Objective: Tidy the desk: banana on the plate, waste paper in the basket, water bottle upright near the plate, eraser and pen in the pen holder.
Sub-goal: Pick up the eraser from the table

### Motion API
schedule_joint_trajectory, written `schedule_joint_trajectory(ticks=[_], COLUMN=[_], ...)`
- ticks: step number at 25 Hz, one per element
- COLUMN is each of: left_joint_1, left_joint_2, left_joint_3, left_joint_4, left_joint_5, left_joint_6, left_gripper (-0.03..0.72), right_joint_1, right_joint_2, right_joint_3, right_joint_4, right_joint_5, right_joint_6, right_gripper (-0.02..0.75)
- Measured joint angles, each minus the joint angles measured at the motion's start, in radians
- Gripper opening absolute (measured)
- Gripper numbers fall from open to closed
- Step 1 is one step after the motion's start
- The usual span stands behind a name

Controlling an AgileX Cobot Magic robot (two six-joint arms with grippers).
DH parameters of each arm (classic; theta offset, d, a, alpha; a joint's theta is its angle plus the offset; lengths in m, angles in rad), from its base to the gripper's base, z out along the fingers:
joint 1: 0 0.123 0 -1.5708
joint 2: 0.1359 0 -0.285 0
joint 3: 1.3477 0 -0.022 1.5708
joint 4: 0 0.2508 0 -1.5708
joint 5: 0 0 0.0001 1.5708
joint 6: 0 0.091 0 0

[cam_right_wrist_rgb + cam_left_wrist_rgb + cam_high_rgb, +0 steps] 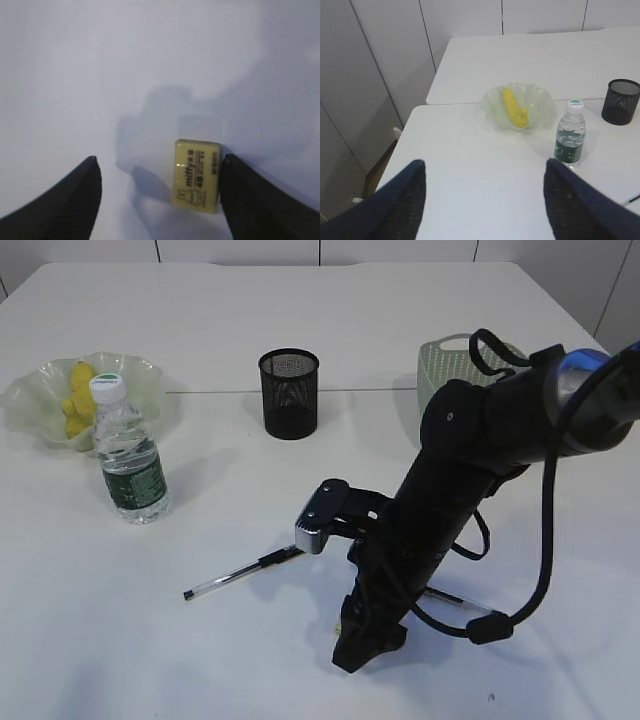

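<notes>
Right gripper (pixel 157 200): jaws spread, straddling the eraser (pixel 197 175), its right finger beside it.
Left gripper (pixel 485 200): spread, empty.
Pen (pixel 243 571): lying near the eraser.

The left pincer (pixel 482 200) hangs above the white desk (pixel 470 150) with its 2 dark fingers (pixel 400 202) spread wide and nothing between them. Beyond it, the banana (pixel 514 107) lies in the pale green plate (pixel 495 107) with the ruffled rim, and the water bottle (pixel 570 134) stands upright just to the right of the plate. The black mesh pen holder (pixel 620 101) stands at the right edge, and a pen tip (pixel 633 199) pokes in low on the right.
</notes>
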Motion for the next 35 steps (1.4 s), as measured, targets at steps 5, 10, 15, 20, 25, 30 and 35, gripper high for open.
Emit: schedule_joint_trajectory(ticks=[5,10,15,20,25,30,35], left_joint_1=[0.000,0.000,0.000,0.000,0.000,0.000,0.000], left_joint_2=[0.000,0.000,0.000,0.000,0.000,0.000,0.000], left_joint_3=[0.000,0.000,0.000,0.000,0.000,0.000,0.000], left_joint_4=[0.000,0.000,0.000,0.000,0.000,0.000,0.000], left_joint_5=[0.017,0.017,0.017,0.017,0.020,0.022,0.022], left_joint_6=[0.000,0.000,0.000,0.000,0.000,0.000,0.000], left_gripper=[0.513,0.513,0.513,0.513,0.513,0.513,0.512], right_joint_1=[0.002,0.002,0.002,0.002,0.002,0.002,0.002], right_joint_2=[0.000,0.000,0.000,0.000,0.000,0.000,0.000], right_joint_3=[0.000,0.000,0.000,0.000,0.000,0.000,-0.002], right_joint_4=[0.000,0.000,0.000,0.002,0.006,-0.013,-0.044], right_joint_5=[0.018,0.021,0.021,0.023,0.023,0.014,0.007], right_joint_6=[0.000,0.000,-0.002,-0.003,-0.003,0.044,0.100], right_gripper=[0.549,0.549,0.549,0.549,0.549,0.549,0.549])
